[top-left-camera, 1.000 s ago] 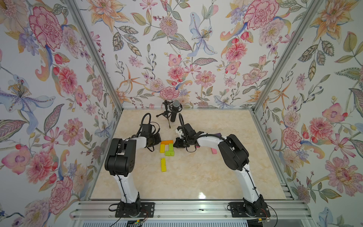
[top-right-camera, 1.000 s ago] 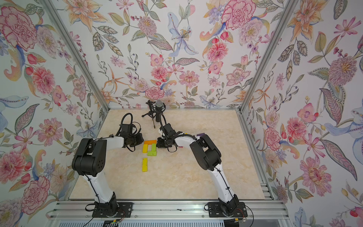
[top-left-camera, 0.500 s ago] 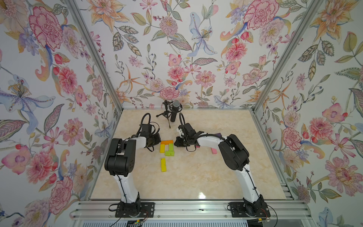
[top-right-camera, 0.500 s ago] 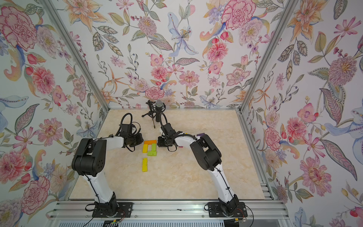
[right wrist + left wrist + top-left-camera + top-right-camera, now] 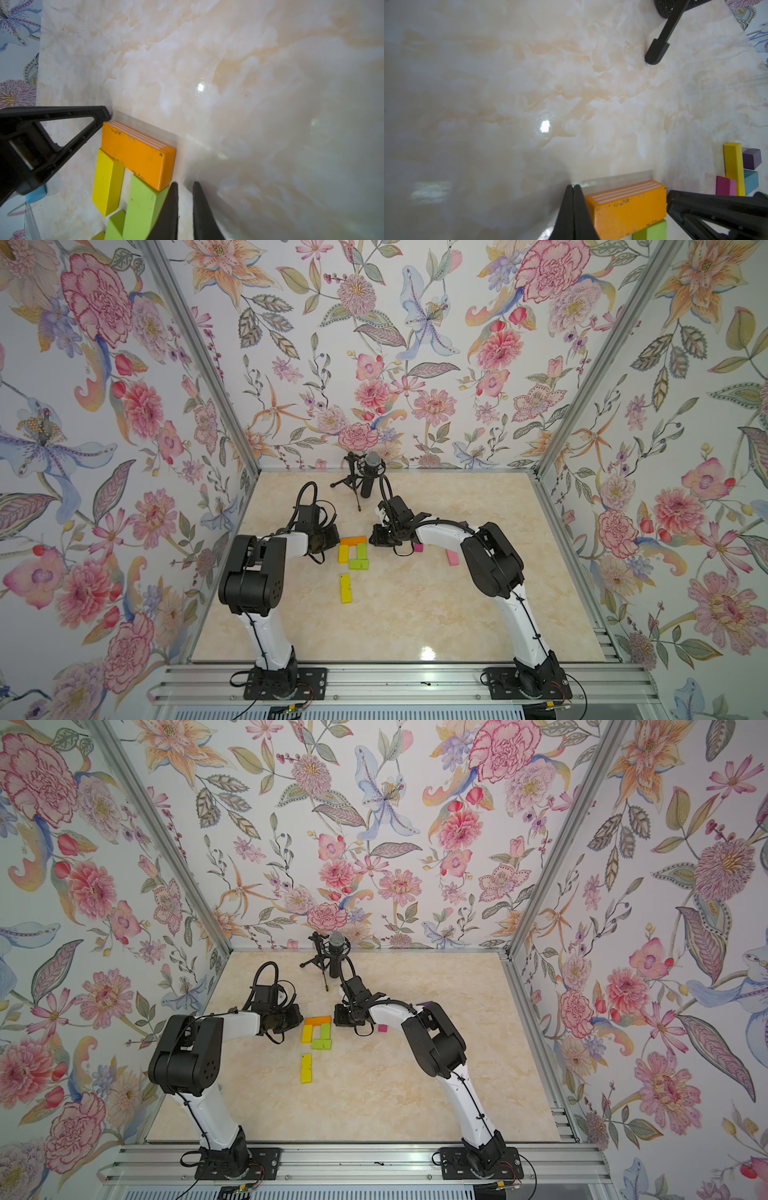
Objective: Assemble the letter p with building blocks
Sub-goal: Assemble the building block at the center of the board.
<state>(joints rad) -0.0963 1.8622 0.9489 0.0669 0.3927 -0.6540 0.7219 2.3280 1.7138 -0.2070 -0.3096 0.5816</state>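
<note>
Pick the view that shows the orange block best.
Right wrist: the orange block is close and whole, abutting the yellow block and green block. The left wrist view crops it at the frame edge; in both top views it is tiny.

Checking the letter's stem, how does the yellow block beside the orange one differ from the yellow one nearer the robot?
The far yellow block touches the orange block as the loop's side; the near yellow block lies apart, touching nothing. The near one looks longer than the far. Both lie flat.
</note>
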